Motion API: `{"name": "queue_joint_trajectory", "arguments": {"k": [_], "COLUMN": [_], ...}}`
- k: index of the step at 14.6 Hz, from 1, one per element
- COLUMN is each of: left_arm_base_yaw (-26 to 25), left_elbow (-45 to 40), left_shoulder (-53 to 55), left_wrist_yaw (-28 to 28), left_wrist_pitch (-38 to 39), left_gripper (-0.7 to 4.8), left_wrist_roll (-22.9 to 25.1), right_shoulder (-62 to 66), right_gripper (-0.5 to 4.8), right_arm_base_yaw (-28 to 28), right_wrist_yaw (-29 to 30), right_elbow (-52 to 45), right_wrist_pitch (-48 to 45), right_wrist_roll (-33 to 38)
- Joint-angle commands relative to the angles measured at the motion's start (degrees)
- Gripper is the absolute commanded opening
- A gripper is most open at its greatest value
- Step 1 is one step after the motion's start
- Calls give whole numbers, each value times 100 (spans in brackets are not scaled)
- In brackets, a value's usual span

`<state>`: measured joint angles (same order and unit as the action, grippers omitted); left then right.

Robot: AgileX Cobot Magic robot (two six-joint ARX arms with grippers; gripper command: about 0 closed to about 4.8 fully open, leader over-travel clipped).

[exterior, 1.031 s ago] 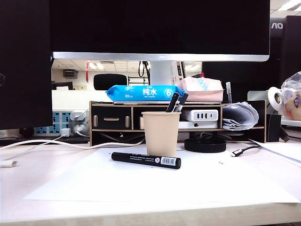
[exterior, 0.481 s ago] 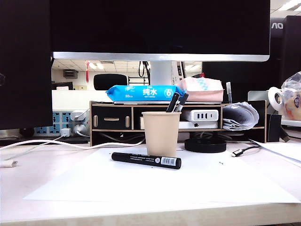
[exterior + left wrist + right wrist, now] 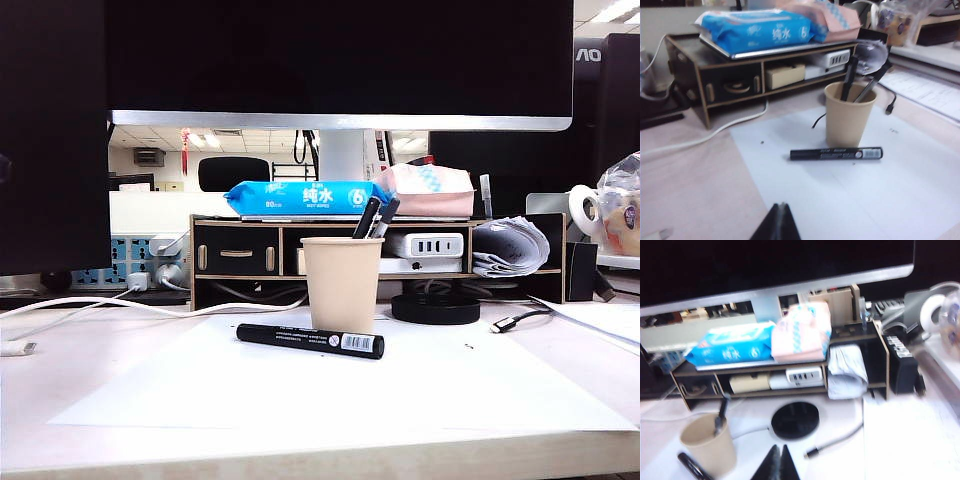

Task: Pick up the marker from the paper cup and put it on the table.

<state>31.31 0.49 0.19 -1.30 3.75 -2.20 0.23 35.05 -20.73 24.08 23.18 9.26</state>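
Here: marker [image 3: 310, 341] flat on table [image 3: 60, 375], grippers [image 3: 780, 222] [image 3: 779, 464] closed.

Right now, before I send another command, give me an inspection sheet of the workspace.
Surface: table carries a white paper sheet.
Job's things: marker lies flat on the sheet in front of the paper cup; two other black markers stand in the cup.
Clutter: black drawer shelf with blue wipes pack, power strip, black disc.
End effectors: left end effector shut, raised, back from the sheet; right end effector shut, raised, well back from the disc; both empty.
Cables: white cable at left, black cable at right.
Surroundings: monitor above the shelf.
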Motion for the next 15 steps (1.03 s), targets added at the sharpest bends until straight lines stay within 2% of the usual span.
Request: {"name": "queue_joint_trajectory", "arguments": {"k": [1,3,8,15], "left_arm_base_yaw": [-2,-2,-2,-2], "left_elbow": [4,4,4,4], "left_shoulder": [0,0,0,0], "left_wrist_yaw": [-22,-24,-24,-24], "left_wrist_pitch": [-79,-79,-79,-79], "left_gripper": [-4,-4,-4,-4], "left_wrist_roll": [7,7,7,7], "right_shoulder": [0,0,-2,-4], "right_gripper": [-6,-6,-6,-4], "right_arm_base_yaw": [24,24,11,15], "right_wrist_yaw": [754,973,1019,1032], "right_elbow": [-144,-702,-1954,-2168], "right_wrist_pitch": [238,9,-901,-935], "right_wrist_roll": [229,682,686,691]}}
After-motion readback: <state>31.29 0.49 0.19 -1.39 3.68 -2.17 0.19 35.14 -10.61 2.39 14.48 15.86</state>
